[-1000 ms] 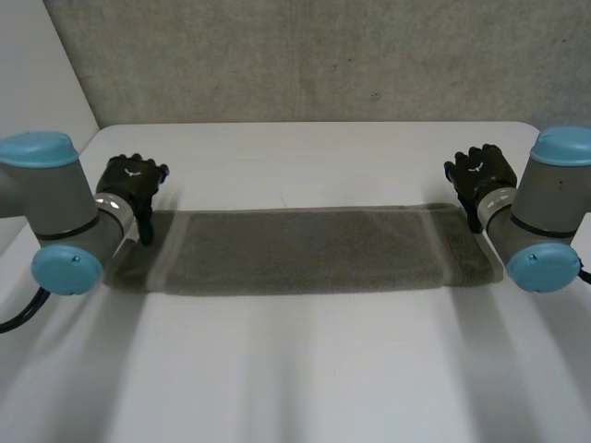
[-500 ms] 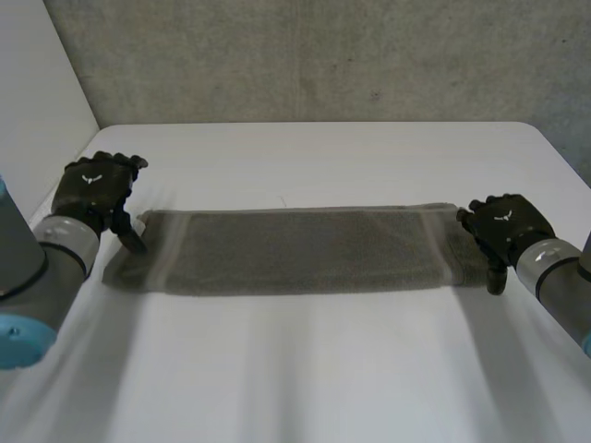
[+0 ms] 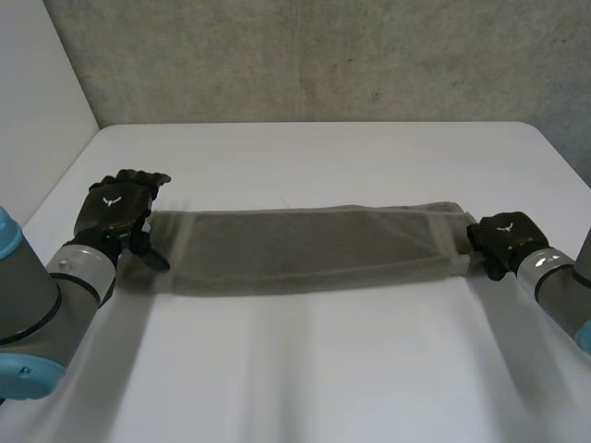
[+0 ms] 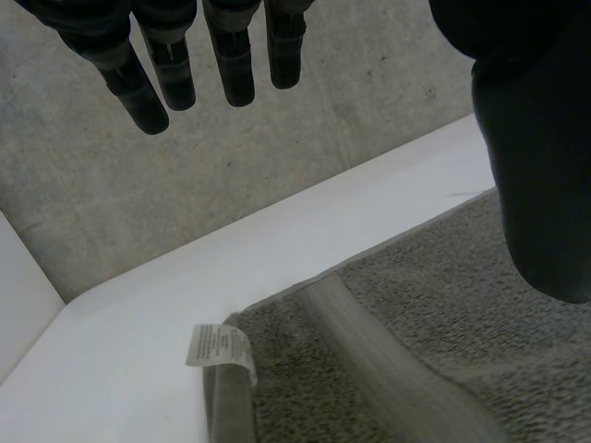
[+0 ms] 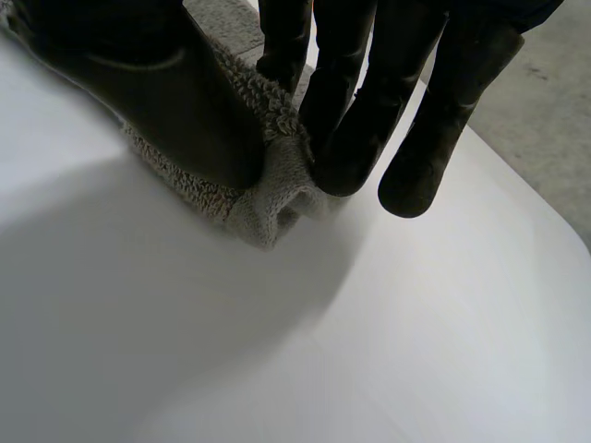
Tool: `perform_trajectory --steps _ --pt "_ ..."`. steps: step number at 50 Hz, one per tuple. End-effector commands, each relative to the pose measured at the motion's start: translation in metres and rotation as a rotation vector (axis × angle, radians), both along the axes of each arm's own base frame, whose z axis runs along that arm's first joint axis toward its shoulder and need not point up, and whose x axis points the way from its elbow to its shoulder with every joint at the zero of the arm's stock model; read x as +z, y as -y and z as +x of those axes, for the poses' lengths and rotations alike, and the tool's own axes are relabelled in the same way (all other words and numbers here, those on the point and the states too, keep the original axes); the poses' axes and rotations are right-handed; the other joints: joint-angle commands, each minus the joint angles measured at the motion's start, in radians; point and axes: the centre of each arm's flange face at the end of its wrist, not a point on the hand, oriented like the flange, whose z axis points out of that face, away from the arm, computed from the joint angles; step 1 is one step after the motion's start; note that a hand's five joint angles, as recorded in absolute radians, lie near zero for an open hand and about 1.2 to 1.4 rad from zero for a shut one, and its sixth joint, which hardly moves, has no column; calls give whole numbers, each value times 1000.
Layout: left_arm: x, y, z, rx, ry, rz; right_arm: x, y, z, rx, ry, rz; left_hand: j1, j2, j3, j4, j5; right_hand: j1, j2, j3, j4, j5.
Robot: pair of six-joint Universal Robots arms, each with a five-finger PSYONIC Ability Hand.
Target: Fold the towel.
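Note:
A long grey towel [image 3: 305,247] lies flat across the white table [image 3: 305,369], folded into a narrow strip. My left hand [image 3: 115,208] hovers over its left end with straight fingers [image 4: 152,78] spread and the thumb [image 4: 540,194] apart from them, holding nothing. Under that palm I see the towel's far corner [image 4: 416,341] and its white label [image 4: 217,346]. My right hand [image 3: 503,237] is at the towel's right end. Its thumb [image 5: 157,88] and fingers [image 5: 342,120] pinch a bunched near corner of the towel [image 5: 268,208].
A grey concrete wall [image 3: 323,55] stands behind the table's far edge. A white panel [image 3: 37,111] rises at the left. Bare tabletop lies in front of the towel and beyond it.
My right hand has closed on the towel's right near corner, which is now bunched. My left hand has drifted slightly nearer to me over the left end, still open.

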Motion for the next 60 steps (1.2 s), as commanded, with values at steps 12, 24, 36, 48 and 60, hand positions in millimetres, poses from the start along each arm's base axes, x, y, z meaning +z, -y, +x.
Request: perform_trajectory --steps 12,24,36,48,60 --pt "2 -4 -3 -11 -1 -4 89 47 -108 -230 -162 -203 -86 -83 -68 -86 -212 79 101 71 61 70" --pt "2 -6 -3 -14 -1 -2 141 -15 81 249 -35 -340 -86 -83 -68 -86 -212 79 101 71 61 70" --pt "2 -8 -6 -24 1 -3 68 -131 226 678 3 -276 -86 -83 -68 -86 -212 79 101 71 61 70" --pt "4 -14 -17 -60 -2 -12 50 -138 221 547 -77 -236 -86 -83 -68 -86 -212 -1143 -1121 -1151 -1161 -1152" --pt "21 -39 -61 -214 -18 -72 71 -108 120 306 21 -103 -87 -84 -69 -87 -212 -1143 -1121 -1151 -1161 -1152"
